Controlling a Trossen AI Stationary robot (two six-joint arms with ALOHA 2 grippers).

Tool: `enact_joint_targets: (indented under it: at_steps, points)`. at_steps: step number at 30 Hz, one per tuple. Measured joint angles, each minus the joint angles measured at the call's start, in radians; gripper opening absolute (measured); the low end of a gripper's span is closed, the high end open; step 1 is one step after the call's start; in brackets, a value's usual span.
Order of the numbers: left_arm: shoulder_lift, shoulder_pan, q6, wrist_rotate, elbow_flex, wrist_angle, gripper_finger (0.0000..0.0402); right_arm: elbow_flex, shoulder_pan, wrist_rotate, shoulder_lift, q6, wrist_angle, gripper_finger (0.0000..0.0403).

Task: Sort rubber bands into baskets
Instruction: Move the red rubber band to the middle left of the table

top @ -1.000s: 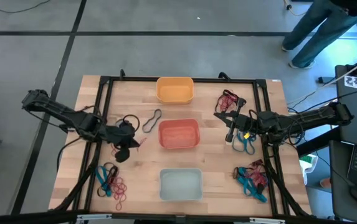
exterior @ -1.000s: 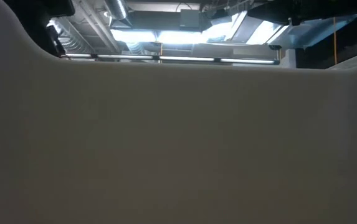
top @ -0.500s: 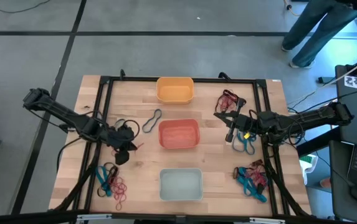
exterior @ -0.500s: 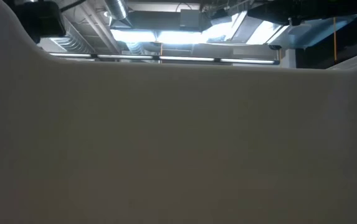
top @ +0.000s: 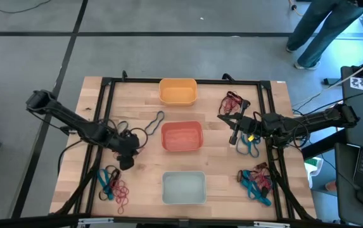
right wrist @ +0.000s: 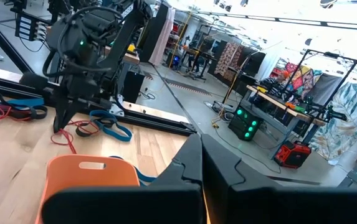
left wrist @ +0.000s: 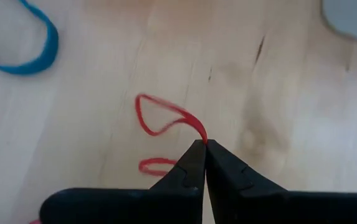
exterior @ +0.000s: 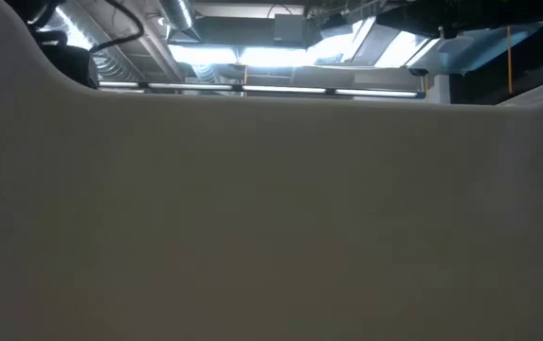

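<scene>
A red rubber band (left wrist: pixel 166 115) is lying on the bare wood of the table (top: pixel 92 183), and the left gripper (left wrist: pixel 203 148) is pinching one end of its loop between fingers pressed tightly together. From above, that left gripper (top: pixel 128 158) is sitting at about nine o'clock from the red-orange basket (top: pixel 182 136), low over the wood. A blue band (left wrist: pixel 22 46) is lying nearby in the left wrist view, at roughly ten o'clock of the pinched loop.

The three baskets are standing in a line down the middle of the table: the yellow-orange basket (top: pixel 178 91) at twelve o'clock, the red-orange one in the centre, and the pale whitish-green basket (top: pixel 184 188) at six o'clock. A blue band (top: pixel 154 121) is lying just beside the red-orange basket at ten o'clock. A cluster of blue and red bands (top: pixel 113 185) is resting at nine o'clock of the pale basket. More bands are lying on the far side: a reddish heap (top: pixel 232 101) at four o'clock of the yellow-orange basket, and a teal and dark heap (top: pixel 256 180) at three o'clock of the pale basket.

The right gripper (top: pixel 234 128) is hanging at three o'clock of the red-orange basket, its fingers (right wrist: pixel 194 158) pressed together on nothing. Its wrist view is showing the left arm (right wrist: pixel 85 50) farther off.
</scene>
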Motion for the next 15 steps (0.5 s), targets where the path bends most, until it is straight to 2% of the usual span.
enact_joint_targets:
  at_steps: [7,15]
  points:
    - [0.063,0.0,-0.002,0.006,0.0,0.0,0.0011,0.0,0.001,0.0,0.0,0.0,0.0,0.0001]
    - [0.071,0.0,0.007,0.006,0.0,-0.001,0.0025,0.0,0.002,0.0,0.0,0.0,0.001,0.0001]
